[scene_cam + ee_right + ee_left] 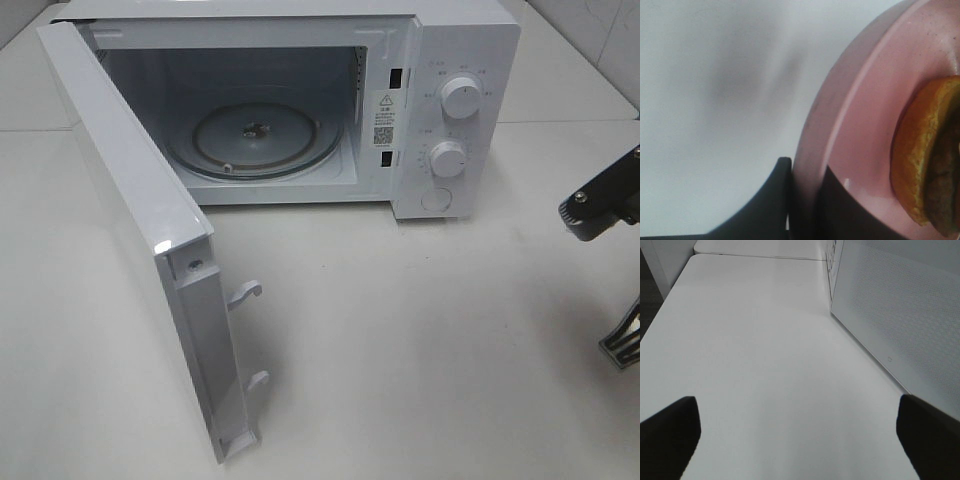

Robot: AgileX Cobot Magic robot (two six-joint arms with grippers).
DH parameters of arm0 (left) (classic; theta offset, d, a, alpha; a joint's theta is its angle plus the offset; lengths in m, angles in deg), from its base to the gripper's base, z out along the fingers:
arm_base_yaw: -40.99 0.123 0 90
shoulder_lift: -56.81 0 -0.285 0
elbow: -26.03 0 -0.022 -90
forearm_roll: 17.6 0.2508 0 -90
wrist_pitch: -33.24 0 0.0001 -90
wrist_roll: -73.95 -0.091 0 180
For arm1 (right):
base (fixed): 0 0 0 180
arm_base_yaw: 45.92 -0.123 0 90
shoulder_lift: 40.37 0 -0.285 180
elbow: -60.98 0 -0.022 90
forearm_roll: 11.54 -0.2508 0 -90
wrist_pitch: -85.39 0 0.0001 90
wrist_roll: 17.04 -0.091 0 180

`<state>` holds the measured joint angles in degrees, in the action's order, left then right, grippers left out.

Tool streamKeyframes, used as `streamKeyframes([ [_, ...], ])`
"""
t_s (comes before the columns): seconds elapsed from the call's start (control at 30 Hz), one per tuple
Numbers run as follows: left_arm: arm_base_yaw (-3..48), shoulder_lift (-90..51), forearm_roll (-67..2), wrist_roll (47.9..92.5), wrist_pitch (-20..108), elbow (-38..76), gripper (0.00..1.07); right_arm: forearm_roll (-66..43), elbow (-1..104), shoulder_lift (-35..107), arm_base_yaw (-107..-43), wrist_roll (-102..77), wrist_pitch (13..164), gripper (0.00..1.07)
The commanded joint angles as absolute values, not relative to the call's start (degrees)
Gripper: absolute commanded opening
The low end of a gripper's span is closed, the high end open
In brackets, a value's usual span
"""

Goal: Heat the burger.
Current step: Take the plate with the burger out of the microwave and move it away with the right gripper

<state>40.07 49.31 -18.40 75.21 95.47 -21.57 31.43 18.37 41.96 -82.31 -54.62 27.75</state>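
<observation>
- Only the right wrist view shows the burger (927,160); it sits on a pink plate (865,125), its orange-brown bun edge and dark filling cut off at the side of that picture; neither plate nor burger appears in the high view or the left wrist view
- In that same view the right gripper's (802,200) dark fingers (770,200) are nearly closed on the plate's rim, one finger on the outer side and one on the inner side of the rim; the burger lies on the plate just inward of the inner finger, close to it but not touching
- Behind the plate that view gives only blurred pale surface
- The left wrist view shows the left gripper's (800,435) fingers (670,435) spread wide with nothing between them, above the bare white surface (760,350); beside them a white dotted panel (895,315) runs away from the camera along the surface
- The high view alone gives the layout; nearest, the microwave door (150,230) stands swung open, its latch hooks (245,292) facing the open stretch of surface in front of the oven
- At the right edge of that view part of a dark arm (600,205) reaches in
- Farther back the microwave (440,110) cavity stands open with the glass turntable (255,135) bare; two white knobs (460,97) sit on the panel to its right
</observation>
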Motion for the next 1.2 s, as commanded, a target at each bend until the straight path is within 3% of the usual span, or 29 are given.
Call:
streamKeyframes([
  [0.03, 40.13, 50.28, -18.23, 75.32, 94.49, -21.62, 1.00, 35.38, 18.94, 44.25, -82.13, -59.26, 25.40, 0.00],
  [0.87, 40.13, 50.28, -18.23, 75.32, 94.49, -21.62, 1.00, 36.87, 18.94, 57.60, -81.85, -70.21, 32.16, 0.00],
  [1.2, 40.13, 50.28, -18.23, 75.32, 94.49, -21.62, 1.00, 39.80, 18.60, 62.58, -76.52, -73.87, 36.29, 0.00],
])
